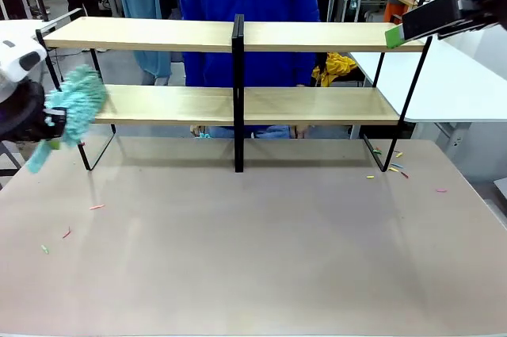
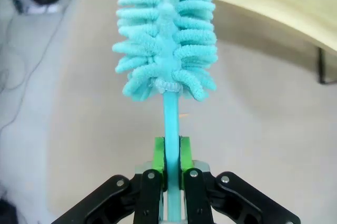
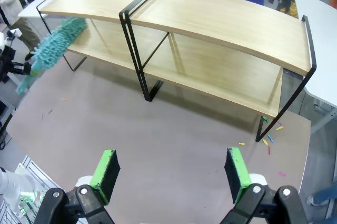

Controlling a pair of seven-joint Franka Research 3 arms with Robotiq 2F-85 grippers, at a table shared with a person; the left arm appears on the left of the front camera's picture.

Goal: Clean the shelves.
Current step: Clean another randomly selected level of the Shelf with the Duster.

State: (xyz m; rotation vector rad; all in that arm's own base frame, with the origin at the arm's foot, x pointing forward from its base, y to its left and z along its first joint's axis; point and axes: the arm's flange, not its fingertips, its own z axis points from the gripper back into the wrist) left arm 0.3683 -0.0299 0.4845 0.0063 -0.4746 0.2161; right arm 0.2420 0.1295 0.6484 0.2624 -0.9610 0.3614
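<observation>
Shelves stand across the far half of the beige tabletop, near bare room before them. Left claw, clamped on a teal duster by its handle, hangs off the shelves' left end. Right claw hangs above the right end, pads apart. Coloured scraps lie by the right foot.
</observation>
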